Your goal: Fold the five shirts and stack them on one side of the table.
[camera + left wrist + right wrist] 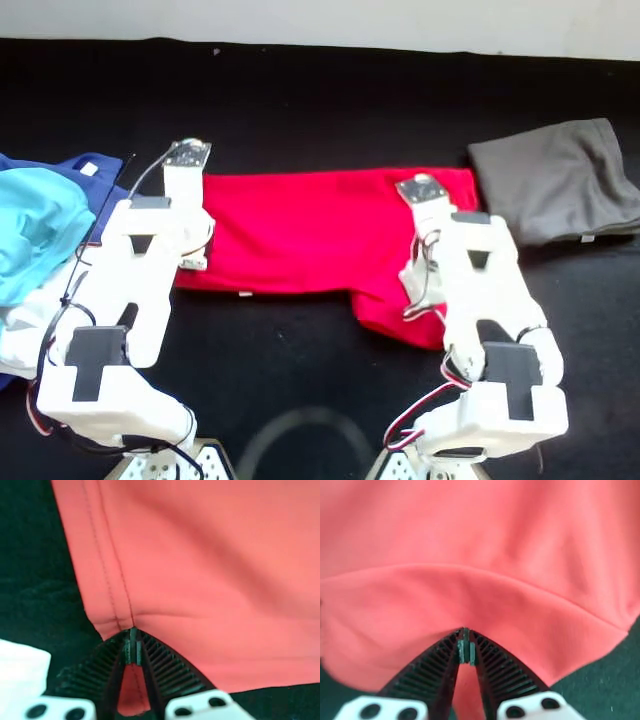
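Far left on the black tabletop (300,100), heaped together: a light blue shirt (35,225) over a navy shirt (95,175), with white cloth (15,345) at the heap's near side. Just beside the heap, the left arm (125,300), stretched out from the near edge. Under its wrist, the left claw (132,642), pinched tight on the stitched hem of the red shirt (300,230), close to a corner, with a strip of red cloth caught between the ribbed jaws.

Across the middle, spread flat and wide from left to right, the red shirt itself, with one flap hanging towards the near side at its right end. Over that end, the right arm (480,300). Below its wrist, the right claw (465,647), likewise clamped on red cloth, gripping a soft fold that arches up around the tips.

Far right, folded into a neat block and lying just beside the red shirt's far corner: a grey shirt (555,180).
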Controlling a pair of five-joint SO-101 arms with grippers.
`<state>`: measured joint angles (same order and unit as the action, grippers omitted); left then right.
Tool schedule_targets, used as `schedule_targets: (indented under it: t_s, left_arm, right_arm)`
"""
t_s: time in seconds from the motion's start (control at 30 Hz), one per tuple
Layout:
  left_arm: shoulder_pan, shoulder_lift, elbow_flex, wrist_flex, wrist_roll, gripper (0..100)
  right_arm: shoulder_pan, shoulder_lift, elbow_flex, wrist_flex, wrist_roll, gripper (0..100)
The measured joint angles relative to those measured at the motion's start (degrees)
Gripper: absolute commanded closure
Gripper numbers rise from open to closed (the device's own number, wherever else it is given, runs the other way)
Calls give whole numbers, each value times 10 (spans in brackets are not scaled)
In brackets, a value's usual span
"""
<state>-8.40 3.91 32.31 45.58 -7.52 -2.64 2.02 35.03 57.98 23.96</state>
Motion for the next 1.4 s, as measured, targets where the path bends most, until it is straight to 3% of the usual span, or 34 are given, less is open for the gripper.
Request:
schedule_targets:
  t_s: [0.2, 0.43, 0.67, 0.9, 1.0, 1.2, 1.4]
  left_arm:
    - [0, -4, 0, -8, 0, 991]
    - [0, -4, -4, 3, 0, 991]
    - [0, -4, -89, 149, 0, 991]
    - [0, -4, -162, 257, 0, 991]
    - [0, -5, -137, 237, 0, 991]
    - [0, -5, -8, 97, 0, 991]
    - [2, -27, 60, 17, 0, 991]
  right_arm:
    - [44, -16, 26, -67, 7, 992]
    - [60, -18, 26, -67, 7, 992]
    - [70, -21, -24, 45, 9, 992]
    - [70, -148, -42, 99, 10, 989]
    - [64, -191, -3, 104, 41, 962]
    - [4, -217, 80, 111, 136, 759]
    - [-40, -220, 85, 112, 193, 743]
